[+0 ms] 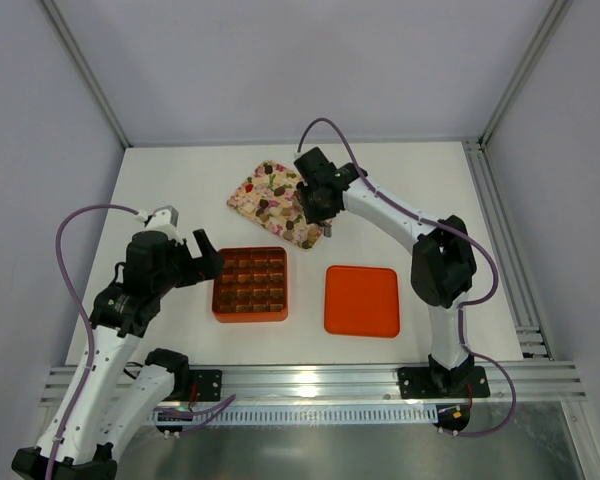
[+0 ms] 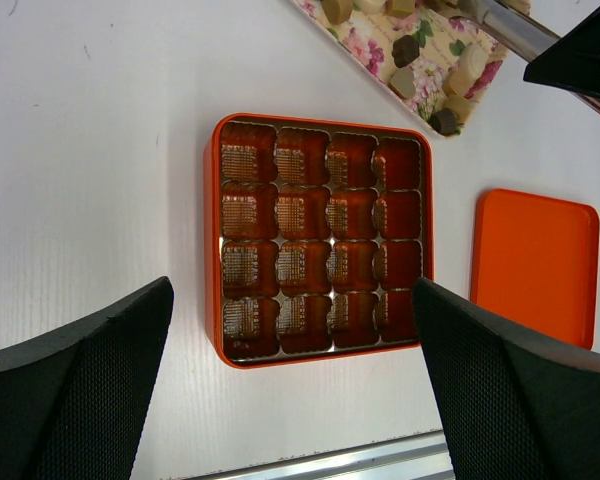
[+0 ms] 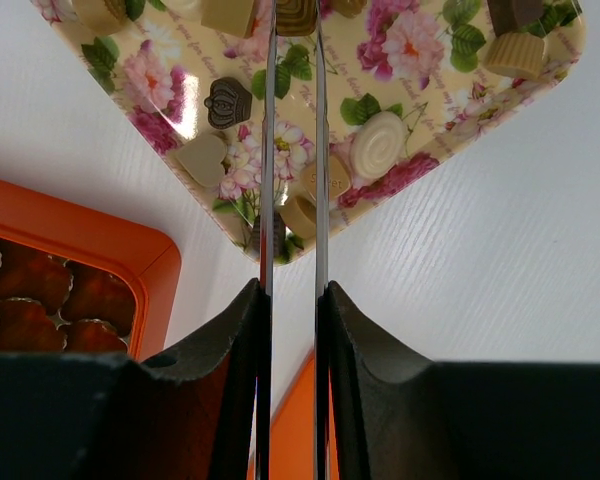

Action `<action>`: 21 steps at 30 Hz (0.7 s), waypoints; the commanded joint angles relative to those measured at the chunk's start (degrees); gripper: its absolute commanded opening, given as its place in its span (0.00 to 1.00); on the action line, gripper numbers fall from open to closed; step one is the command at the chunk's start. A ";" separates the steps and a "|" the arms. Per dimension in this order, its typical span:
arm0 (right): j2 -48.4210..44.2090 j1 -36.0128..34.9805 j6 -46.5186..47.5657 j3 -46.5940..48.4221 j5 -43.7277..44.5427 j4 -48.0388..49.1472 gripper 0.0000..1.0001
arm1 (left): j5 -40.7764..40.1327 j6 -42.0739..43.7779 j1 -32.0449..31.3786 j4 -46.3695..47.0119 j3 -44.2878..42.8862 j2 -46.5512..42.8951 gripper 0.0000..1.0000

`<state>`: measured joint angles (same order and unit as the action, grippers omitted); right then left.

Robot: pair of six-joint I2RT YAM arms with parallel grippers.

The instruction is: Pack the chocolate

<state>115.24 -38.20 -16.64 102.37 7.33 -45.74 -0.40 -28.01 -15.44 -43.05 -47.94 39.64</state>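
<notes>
On the white table [image 1: 180, 180] the packing has barely begun, as far as can be judged. The floral tray [image 1: 242, 198] at the back holds all the chocolate [image 3: 227, 102] that can be seen, dark and tan lumps scattered across its print. Nearer the arms, the orange gridded box [image 2: 212, 240] sits open, and the left wrist view shows only shiny brown liners in every cell, so no piece looks packed yet. Its flat orange lid [image 1: 361, 300] lies just beside it on the right, apart from it, which leaves the filling and probably the closing to do. The left gripper [image 2: 292, 290] hovers by the box's left side with its jaws spread wide, grasping nothing. The right gripper [image 3: 295, 60] is down over the tray's near-right part, its two long thin blades drawn close and parallel. Between them, at the very top edge of the right wrist view, sits one small ridged tan lump [image 3: 296, 14] that fills the gap, so the claw appears clenched on it, though the tips are cut off there.
</notes>
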 commanded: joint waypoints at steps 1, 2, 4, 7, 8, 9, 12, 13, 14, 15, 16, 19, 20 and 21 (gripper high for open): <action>-3.27 -0.39 0.12 2.93 0.67 -0.06 0.20 | -0.83 0.68 0.24 2.09 -0.13 -0.18 1.00; -3.53 -0.39 0.12 2.93 0.58 -0.23 0.20 | -0.83 0.68 0.24 2.09 -0.13 -0.26 1.00; -4.14 -0.39 0.03 2.93 0.49 -0.32 0.20 | -0.74 0.68 0.15 2.09 -0.13 -0.26 1.00; -4.93 -0.39 -0.06 3.10 -0.04 -0.58 0.20 | -0.74 0.67 0.24 2.09 -0.13 -0.26 1.00; -5.20 -0.39 -0.14 3.01 -0.30 -0.76 0.20 | -0.74 0.68 0.24 2.09 -0.13 -0.18 1.00; -5.46 -0.48 -0.23 2.93 -0.56 -0.93 0.20 | -0.65 0.68 0.24 2.09 -0.13 -0.17 1.00; -6.69 -1.09 -0.41 2.58 -1.09 -1.02 0.19 | -0.74 0.68 0.24 2.09 -0.13 -0.26 1.00; -7.04 -1.27 -0.41 2.40 -1.09 -1.02 0.18 | -0.74 0.59 0.24 2.09 -0.22 -0.26 1.00; -7.83 -1.53 -0.49 2.31 -1.09 -1.02 0.17 | -0.65 0.67 0.24 2.18 -0.22 -0.26 1.00; -8.19 -1.88 -0.58 2.05 -1.01 -1.11 0.17 | -0.74 0.68 0.24 2.18 -0.13 -0.18 1.00; -8.97 -2.49 -0.67 2.13 -0.83 -1.20 0.17 | -0.74 0.59 0.24 2.09 -0.13 -0.26 1.00; -10.55 -4.16 -0.85 1.79 -0.65 -1.37 0.18 | -0.74 0.59 0.24 2.18 -0.13 -0.26 1.00; -10.91 -4.60 -0.93 1.70 -0.57 -1.37 0.18 | -0.74 0.59 0.24 2.09 -0.13 -0.26 1.00; -11.44 -5.04 -1.28 1.26 -0.57 -1.37 0.17 | -0.74 0.59 0.24 2.09 -0.13 -0.35 1.00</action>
<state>108.47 -41.43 -16.91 102.67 6.79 -47.57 -0.40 -28.01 -15.44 -43.05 -47.94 39.64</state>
